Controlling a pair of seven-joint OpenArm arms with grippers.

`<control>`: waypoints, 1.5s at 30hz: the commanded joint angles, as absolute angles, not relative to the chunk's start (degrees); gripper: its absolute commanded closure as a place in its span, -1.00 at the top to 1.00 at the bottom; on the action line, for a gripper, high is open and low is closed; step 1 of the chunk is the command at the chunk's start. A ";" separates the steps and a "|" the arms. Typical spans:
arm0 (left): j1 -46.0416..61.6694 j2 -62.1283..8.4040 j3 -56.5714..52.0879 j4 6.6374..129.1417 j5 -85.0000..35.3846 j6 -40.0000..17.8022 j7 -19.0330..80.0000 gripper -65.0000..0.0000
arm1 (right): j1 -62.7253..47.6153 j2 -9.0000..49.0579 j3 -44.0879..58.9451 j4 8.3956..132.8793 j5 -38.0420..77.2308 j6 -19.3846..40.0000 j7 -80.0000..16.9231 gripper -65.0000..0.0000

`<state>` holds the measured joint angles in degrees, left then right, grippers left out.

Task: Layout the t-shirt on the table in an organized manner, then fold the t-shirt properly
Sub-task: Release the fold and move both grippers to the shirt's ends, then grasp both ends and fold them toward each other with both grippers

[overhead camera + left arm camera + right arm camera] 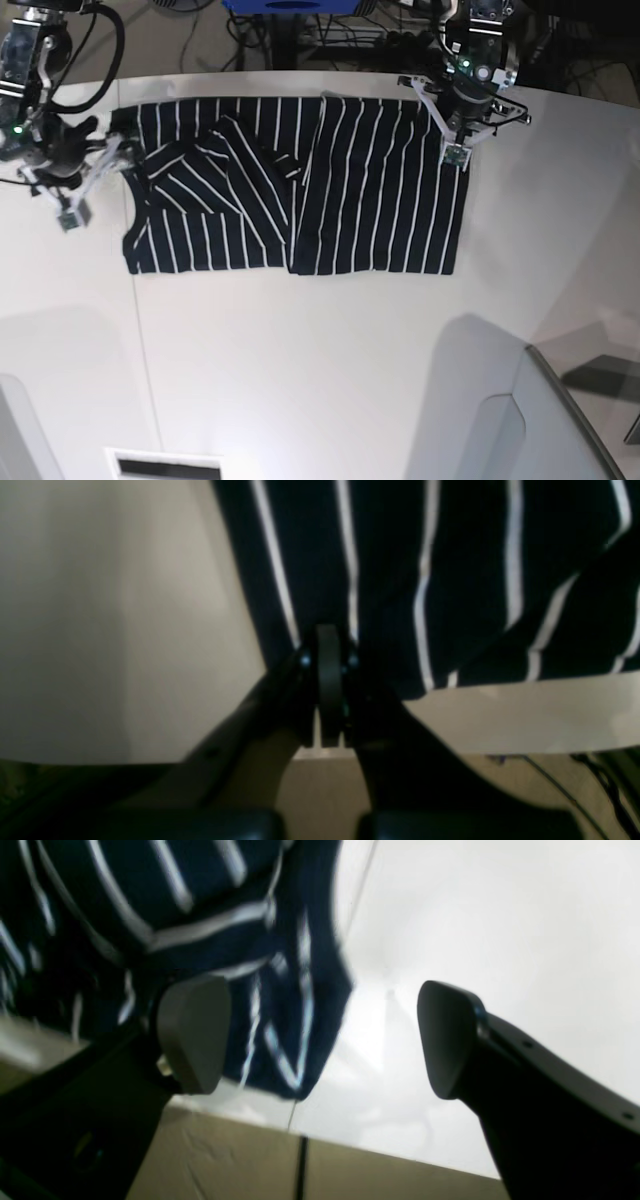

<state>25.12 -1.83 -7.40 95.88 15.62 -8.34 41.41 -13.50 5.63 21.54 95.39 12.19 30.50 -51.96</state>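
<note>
Layout step in hand. Shirt [300, 190] lies on desk [330, 350], its sleeve end rumpled. Left tool [327, 645] pinched closed on the hem corner; right tool [320, 1035] gapes wide, empty, beside the sleeve. Next, likely: grip there, smooth flat.

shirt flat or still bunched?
Partly bunched: the t-shirt lies flat on its right half in the base view, but fabric is folded over itself on the left.
</note>
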 commanded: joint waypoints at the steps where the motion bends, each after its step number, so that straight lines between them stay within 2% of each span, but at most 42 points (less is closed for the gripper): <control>1: 25.01 -1.80 -8.13 98.42 15.34 -7.96 40.48 -1.00 | -13.05 5.67 23.69 96.31 13.05 30.73 -51.03 0.70; 6: 25.89 -1.63 -11.12 104.92 15.34 -7.96 40.48 -1.00 | -8.75 6.90 30.64 90.15 22.81 40.00 -53.41 0.85; 13: 25.27 -1.71 -21.32 106.42 15.34 -7.96 40.40 -1.00 | -0.66 9.80 34.77 70.20 24.75 40.00 -56.22 0.84; 19: 21.58 -2.24 -28.09 100.18 15.34 -8.31 40.13 -1.00 | 0.92 9.27 33.98 65.80 25.45 40.00 -56.66 0.84; 22: 18.77 -3.47 -28.09 94.99 12.00 -8.31 40.13 -1.00 | 0.66 8.40 30.64 65.80 27.65 40.00 -57.36 0.84; 31: 13.32 -10.15 -27.30 84.00 -13.49 -8.31 40.13 -1.00 | -0.22 7.43 23.25 65.80 34.51 40.00 -59.21 0.84; 45: 5.05 -9.45 -14.46 75.47 -14.29 -8.31 40.04 -1.00 | -0.04 5.05 18.07 65.63 34.24 40.00 -58.51 0.84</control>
<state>5.39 -9.21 -14.52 75.02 -14.22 -8.29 39.92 -0.01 4.89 18.33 65.71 36.42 40.60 -56.62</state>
